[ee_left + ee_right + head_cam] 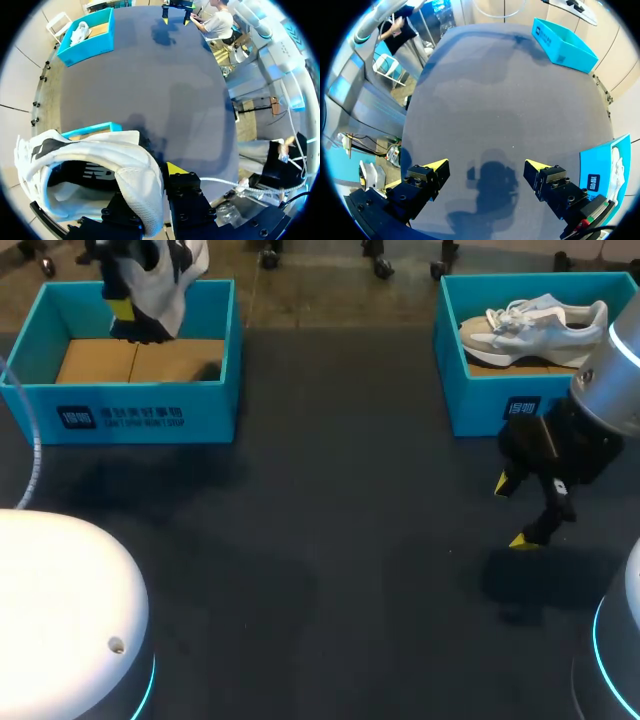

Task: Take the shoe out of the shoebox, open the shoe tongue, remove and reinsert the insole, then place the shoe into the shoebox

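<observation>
Now, your table (330, 500), left shoebox (215, 405) and right shoebox (478, 405) teal with black print on their fronts, left gripper (135, 320) raised over the left one, clamped on the white shoe (165, 275), right gripper (512, 511) low before the right one, fingers spread, second shoe (535, 328) lying in that box

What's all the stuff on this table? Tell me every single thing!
Shoeboxes: two, blue; left shoebox and right shoebox, at the table's far side.
Shoes: two, white; held shoe above the left shoebox, lying shoe inside the right shoebox.
Table: one, dark grey, under everything.
Left gripper: one, black with yellow tips, shut on the held shoe.
Right gripper: one, black with yellow tips, open, over the table in front of the right shoebox.
</observation>
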### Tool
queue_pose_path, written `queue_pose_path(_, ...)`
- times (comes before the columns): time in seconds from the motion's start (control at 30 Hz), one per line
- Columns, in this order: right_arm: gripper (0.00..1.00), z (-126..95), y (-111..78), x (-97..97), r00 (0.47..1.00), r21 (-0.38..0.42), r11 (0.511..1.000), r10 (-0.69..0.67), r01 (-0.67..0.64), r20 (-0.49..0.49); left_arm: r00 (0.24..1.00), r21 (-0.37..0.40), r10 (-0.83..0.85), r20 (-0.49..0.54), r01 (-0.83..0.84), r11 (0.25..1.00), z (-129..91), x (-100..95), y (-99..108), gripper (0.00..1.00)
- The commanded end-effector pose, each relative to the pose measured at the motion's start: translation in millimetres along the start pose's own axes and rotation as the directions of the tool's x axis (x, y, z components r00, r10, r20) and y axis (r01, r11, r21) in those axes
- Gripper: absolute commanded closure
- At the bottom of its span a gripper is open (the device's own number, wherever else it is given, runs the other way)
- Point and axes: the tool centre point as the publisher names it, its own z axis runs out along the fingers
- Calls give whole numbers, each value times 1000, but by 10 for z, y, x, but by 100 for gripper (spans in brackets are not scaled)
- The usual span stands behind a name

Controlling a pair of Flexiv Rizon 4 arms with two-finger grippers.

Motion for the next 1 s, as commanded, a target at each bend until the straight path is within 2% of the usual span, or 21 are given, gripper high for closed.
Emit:
queue_pose_path(0.03, 0, 7, 0, -2, 1000, 1, 1000, 0, 0, 0, 1000, -1, 2, -2, -2, 1000, -21, -11, -3, 100)
queue_pose_path(0.3, 0, 7, 0, -2, 1000, 1, 1000, 0, 0, 0, 1000, -1, 2, -2, -2, 1000, -21, -11, -3, 100)
queue_pose_path(0.33, 0, 7, 0, -2, 1000, 1, 1000, 0, 0, 0, 1000, -21, 3, 8, -3, 1000, 30, -65, 18, 100)
queue_pose_path(0.37, 0, 7, 0, -2, 1000, 1, 1000, 0, 0, 0, 1000, -9, 21, -15, -21, 1000, 80, -186, 137, 100)
queue_pose_path(0.4, 0, 7, 0, -2, 1000, 1, 1000, 0, 0, 0, 1000, -40, 13, -11, -13, 999, 94, -227, 181, 100)
queue_pose_path(0.5, 0, 7, 0, -2, 1000, 1, 1000, 0, 0, 0, 999, -33, 9, -32, -10, 999, 121, -457, 460, 100)
queue_pose_path(0.6, 0, 7, 0, -2, 1000, 1, 1000, 0, 0, 0, 999, -37, -3, -38, 1, 999, 122, -615, 648, 100)
queue_pose_path(0.73, 0, 7, 0, -2, 1000, 1, 1000, 0, 0, 0, 999, -53, -18, -50, 16, 998, 118, -792, 847, 100)
queue_pose_path(0.8, 0, 7, 0, -2, 1000, 1, 1000, 0, 0, 0, 998, -43, -21, -58, 19, 999, 108, -849, 925, 100)
queue_pose_path(0.93, 0, 7, 0, -2, 1000, 1, 1000, 0, 0, 0, 996, 21, -31, -87, 33, 999, 71, -996, 1249, 100)
queue_pose_path(1.0, 0, 7, 0, -2, 1000, 1, 1000, 0, 0, 0, 996, 5, -23, -87, 23, 1000, 64, -1055, 1361, 100)
